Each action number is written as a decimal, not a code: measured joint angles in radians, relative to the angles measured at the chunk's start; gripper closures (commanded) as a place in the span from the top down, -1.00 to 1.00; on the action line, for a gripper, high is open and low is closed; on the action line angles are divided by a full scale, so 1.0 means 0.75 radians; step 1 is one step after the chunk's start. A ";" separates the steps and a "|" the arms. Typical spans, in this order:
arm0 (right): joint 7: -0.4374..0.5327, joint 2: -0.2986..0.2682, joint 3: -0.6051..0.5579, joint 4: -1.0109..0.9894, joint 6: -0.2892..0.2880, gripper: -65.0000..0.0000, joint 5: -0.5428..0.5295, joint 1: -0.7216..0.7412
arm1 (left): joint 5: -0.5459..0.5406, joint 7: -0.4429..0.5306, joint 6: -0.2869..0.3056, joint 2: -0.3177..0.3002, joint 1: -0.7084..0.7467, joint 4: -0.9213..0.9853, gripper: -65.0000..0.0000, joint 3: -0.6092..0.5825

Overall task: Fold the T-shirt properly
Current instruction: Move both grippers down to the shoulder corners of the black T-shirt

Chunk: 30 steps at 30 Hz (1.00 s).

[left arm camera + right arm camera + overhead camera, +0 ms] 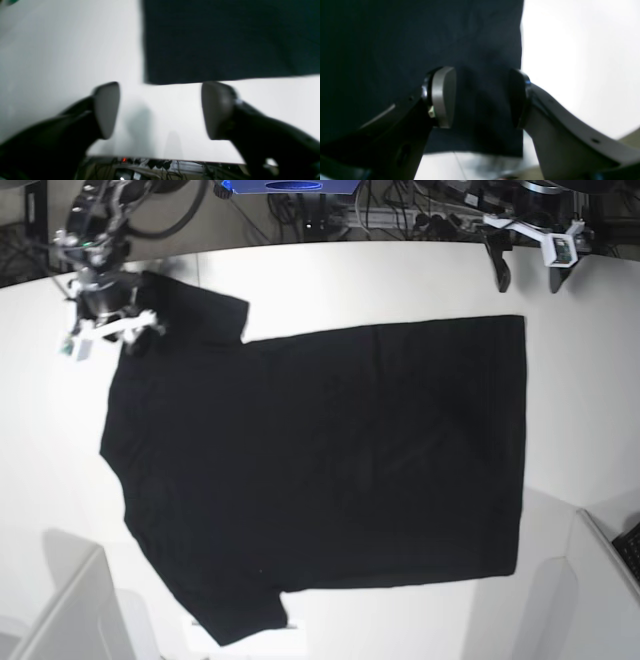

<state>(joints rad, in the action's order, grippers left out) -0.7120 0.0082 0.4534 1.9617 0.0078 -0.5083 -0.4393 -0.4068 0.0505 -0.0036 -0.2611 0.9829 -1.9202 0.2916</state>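
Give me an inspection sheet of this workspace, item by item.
Surface: white table, bare around the garment.
Job's things: black T-shirt lies spread flat, plain side up, not yet folded; sleeves toward the base view's left, hem toward its right.
Clutter: nothing seen on the table.
Grippers: left pincer open over bare table just off the shirt's corner, holding nothing; right pincer open above a sleeve, fabric showing between its pads, no grip seen.
Cables: tangle of cables beyond the far table edge.
Surroundings: white panels at the near corners.
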 measured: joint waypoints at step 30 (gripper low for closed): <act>-0.134 -0.097 0.041 -0.340 -0.165 -0.03 -0.189 0.047 | -0.319 0.003 0.156 0.008 -0.110 0.168 0.64 0.133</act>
<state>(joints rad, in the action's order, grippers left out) -0.8127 -0.0643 0.4843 1.7065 -0.1162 -0.6502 -0.4042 -0.6460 0.0528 0.1135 -0.2550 0.9005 -1.7939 0.3912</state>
